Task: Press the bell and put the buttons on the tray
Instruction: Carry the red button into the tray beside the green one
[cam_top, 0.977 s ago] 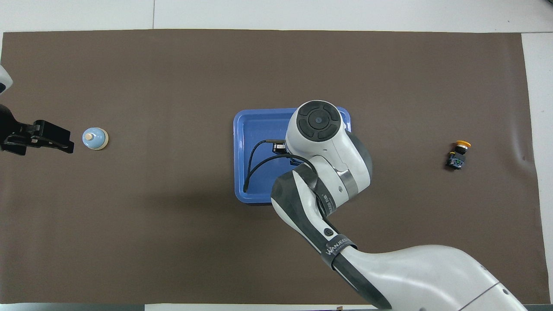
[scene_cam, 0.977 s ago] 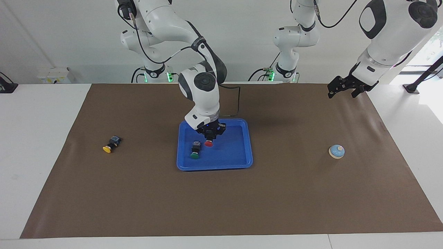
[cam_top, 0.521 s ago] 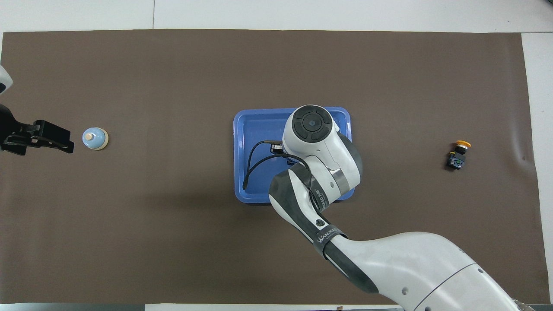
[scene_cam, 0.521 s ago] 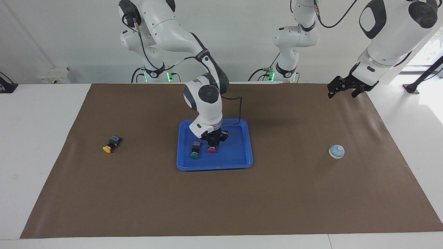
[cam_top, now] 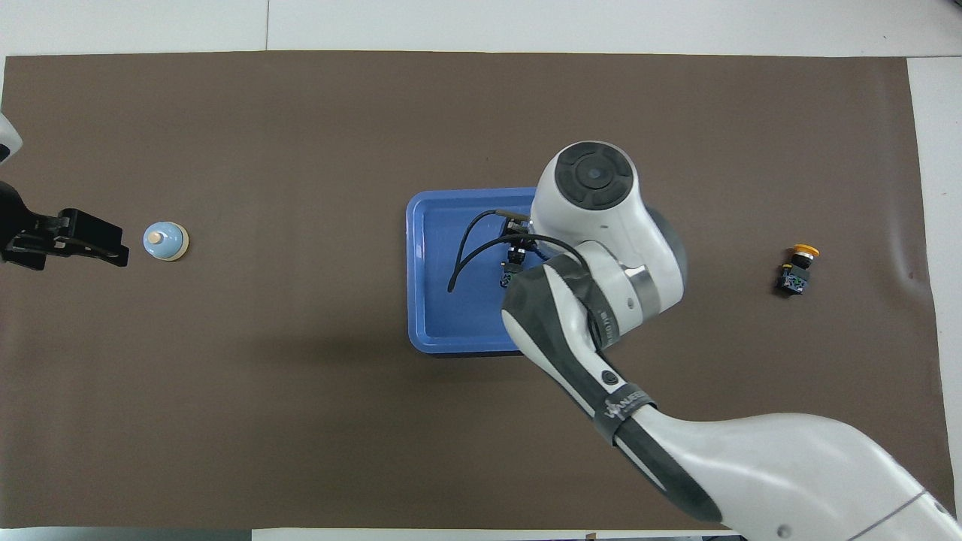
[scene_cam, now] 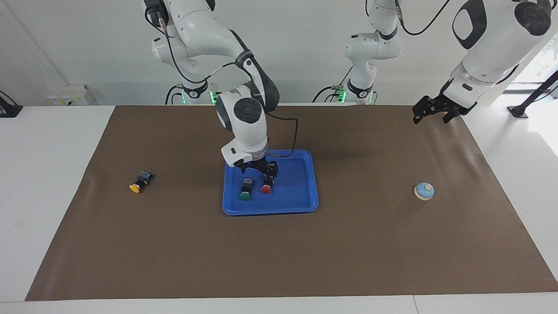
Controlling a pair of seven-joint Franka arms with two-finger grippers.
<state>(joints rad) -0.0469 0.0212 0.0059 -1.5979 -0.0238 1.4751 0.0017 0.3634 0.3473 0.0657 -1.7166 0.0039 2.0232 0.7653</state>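
Tray [scene_cam: 305, 192], mid-surface: holds the green button [scene_cam: 245, 193] and red button [scene_cam: 266, 187] side by side. Right gripper [scene_cam: 260, 170] just above them, fingers spread, nothing held. Yellow button [scene_cam: 138, 184] lies toward the right arm's end. Bell [scene_cam: 424, 191] toward the left arm's end; left gripper [scene_cam: 429, 111] waits raised, finger spacing unclear.

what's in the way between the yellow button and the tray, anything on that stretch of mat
Nothing visible. The yellow button lies on bare brown mat toward the right arm's end, and the stretch to the tray holds nothing. The right gripper is over the tray above the green button and red button.
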